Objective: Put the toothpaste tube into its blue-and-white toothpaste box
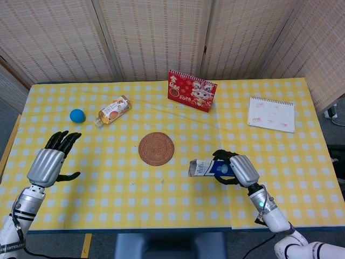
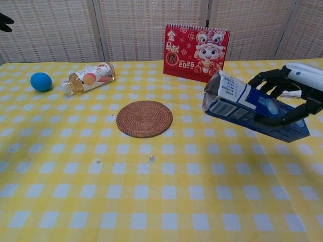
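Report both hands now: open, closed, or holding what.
Left hand: open, fingers spread, holding nothing.
Right hand: holding the toothpaste box, which lies nearly level.
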